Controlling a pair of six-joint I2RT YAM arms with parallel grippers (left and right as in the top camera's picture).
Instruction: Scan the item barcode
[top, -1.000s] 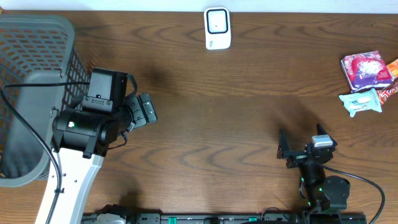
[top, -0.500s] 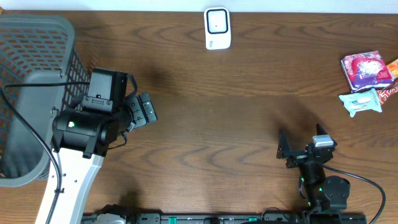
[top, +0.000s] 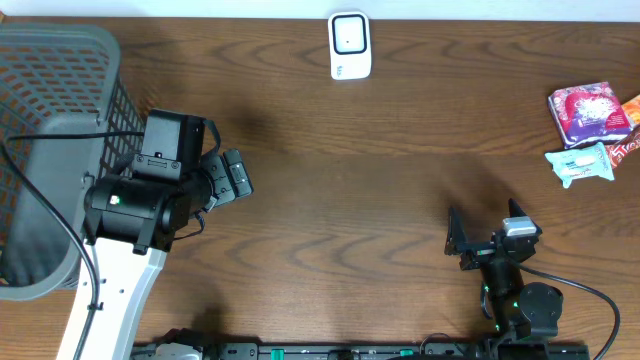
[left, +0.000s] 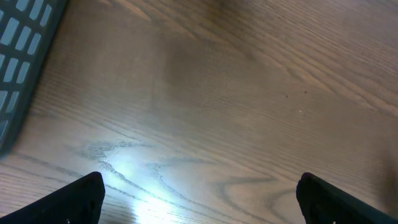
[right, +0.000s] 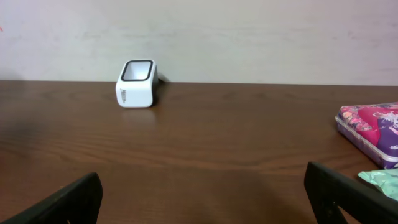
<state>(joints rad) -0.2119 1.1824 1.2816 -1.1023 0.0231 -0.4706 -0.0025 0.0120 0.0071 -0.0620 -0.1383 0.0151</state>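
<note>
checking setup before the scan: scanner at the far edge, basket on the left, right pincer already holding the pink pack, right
No: the right pincer is open and empty; the overhead view shows the pink pack lying apart from it. The scanner and basket are as said.

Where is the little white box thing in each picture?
Overhead: the white scanner is at the top middle.
Left wrist: not in it; only table and a basket corner show.
Right wrist: left of middle, far back on the table.
Shared landmark: the pink packet, upper right overhead, right edge in the right wrist view.
</note>
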